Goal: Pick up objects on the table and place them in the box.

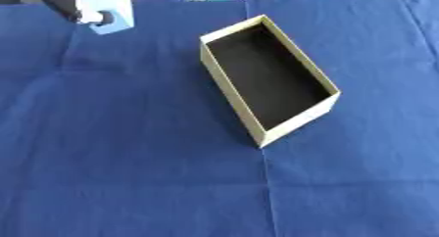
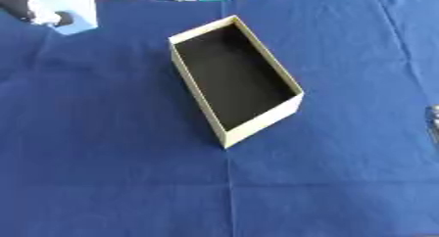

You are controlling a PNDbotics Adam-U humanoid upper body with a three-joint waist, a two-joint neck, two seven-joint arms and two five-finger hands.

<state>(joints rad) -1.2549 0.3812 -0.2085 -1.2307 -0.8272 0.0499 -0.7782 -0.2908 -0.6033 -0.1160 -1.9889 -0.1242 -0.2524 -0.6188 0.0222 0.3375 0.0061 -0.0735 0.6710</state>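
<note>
The left hand (image 1: 73,8), fingers grasping a pale blue block (image 1: 111,13) at the counter's far-left corner, has the open cardboard box (image 1: 296,118) lying to its right.

Tan box (image 1: 230,82) (black inside) askew, open.

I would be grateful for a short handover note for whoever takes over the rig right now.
Left hand: at the far left corner, on a pale blue object; whether its fingers grip it cannot be seen.
Right hand: only a sliver shows at the right eye view's right edge; fingers unseen.
Box: open, askew mid-table on the blue cloth, with nothing visible inside.
Done: nothing boxed.
Left: bring the blue object to the box.
</note>
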